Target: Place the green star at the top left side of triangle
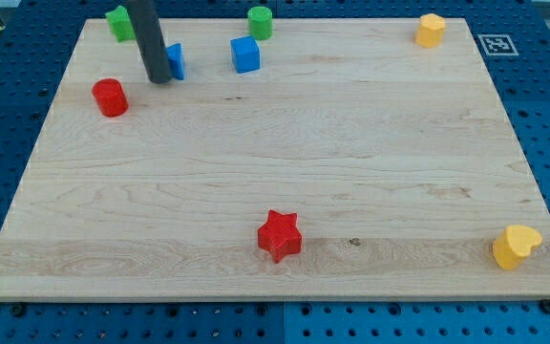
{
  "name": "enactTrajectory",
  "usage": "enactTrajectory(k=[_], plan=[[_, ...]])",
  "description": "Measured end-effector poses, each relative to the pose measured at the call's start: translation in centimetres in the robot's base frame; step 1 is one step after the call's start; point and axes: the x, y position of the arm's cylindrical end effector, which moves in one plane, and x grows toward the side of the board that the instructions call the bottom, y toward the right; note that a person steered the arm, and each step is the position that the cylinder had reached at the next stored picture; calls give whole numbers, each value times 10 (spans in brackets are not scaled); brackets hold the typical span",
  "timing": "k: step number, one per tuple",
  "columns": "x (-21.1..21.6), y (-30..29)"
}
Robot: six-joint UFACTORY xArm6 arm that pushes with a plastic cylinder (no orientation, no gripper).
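Note:
A green block (117, 21), likely the green star, lies at the board's top left corner, its right side hidden behind my rod. A blue block (176, 60), whose shape I cannot make out and which may be the triangle, lies just below and to the right of it, its left part hidden by the rod. My tip (159, 80) rests on the board against the blue block's lower left side, below and to the right of the green block.
A blue cube (245, 53) and a green cylinder (260, 21) lie at top centre. A red cylinder (110, 96) lies at the left, a red star (279, 234) at bottom centre, a yellow block (431, 30) at top right and a yellow heart (516, 246) at bottom right.

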Motion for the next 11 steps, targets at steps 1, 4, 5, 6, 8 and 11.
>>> enactTrajectory(k=[1, 4, 5, 6, 8, 11], plan=[[-17, 0], [-40, -52], [-58, -105], [-119, -132], [-121, -111], [-93, -44]])
